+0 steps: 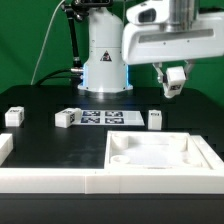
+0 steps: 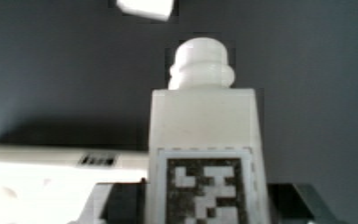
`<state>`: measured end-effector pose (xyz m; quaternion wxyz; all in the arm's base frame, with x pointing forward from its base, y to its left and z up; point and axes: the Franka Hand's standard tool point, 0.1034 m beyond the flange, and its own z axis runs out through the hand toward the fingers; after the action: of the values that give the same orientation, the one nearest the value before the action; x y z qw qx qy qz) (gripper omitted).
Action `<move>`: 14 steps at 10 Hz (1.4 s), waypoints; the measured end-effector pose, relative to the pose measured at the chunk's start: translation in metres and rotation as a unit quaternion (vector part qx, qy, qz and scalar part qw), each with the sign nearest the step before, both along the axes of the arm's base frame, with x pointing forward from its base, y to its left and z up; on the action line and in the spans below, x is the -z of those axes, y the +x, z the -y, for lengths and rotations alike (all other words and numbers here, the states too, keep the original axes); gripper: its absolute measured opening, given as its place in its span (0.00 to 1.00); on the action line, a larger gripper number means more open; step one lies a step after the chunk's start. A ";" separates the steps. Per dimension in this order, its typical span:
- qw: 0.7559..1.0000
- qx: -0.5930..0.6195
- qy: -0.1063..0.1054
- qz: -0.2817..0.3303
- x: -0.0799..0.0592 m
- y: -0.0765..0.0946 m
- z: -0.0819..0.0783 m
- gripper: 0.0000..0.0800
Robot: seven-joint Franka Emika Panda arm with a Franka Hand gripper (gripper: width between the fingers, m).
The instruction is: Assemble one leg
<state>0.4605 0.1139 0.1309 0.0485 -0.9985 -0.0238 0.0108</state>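
Note:
My gripper hangs high above the table at the exterior view's right and is shut on a leg, a small white block. In the wrist view the leg stands between my dark fingers, with its black-and-white tag facing the camera and its rounded peg pointing away from the gripper. The large flat white square panel with round corner sockets lies on the table below, in front of the held leg.
Three more white legs lie on the black table: far left, left of centre, and right of centre. The marker board lies between them. A low white wall runs along the front. The robot base stands behind.

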 end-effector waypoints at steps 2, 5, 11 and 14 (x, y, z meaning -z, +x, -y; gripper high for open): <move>0.998 -0.004 -0.001 0.068 0.010 -0.009 -0.003 0.36; 0.981 0.000 0.002 0.196 0.007 -0.003 0.000 0.36; 0.972 -0.071 -0.014 0.222 -0.005 0.062 0.011 0.36; 0.973 -0.071 -0.014 0.221 -0.004 0.060 0.011 0.36</move>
<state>0.5209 0.1024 0.1346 0.0272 -0.9724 -0.1048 -0.2067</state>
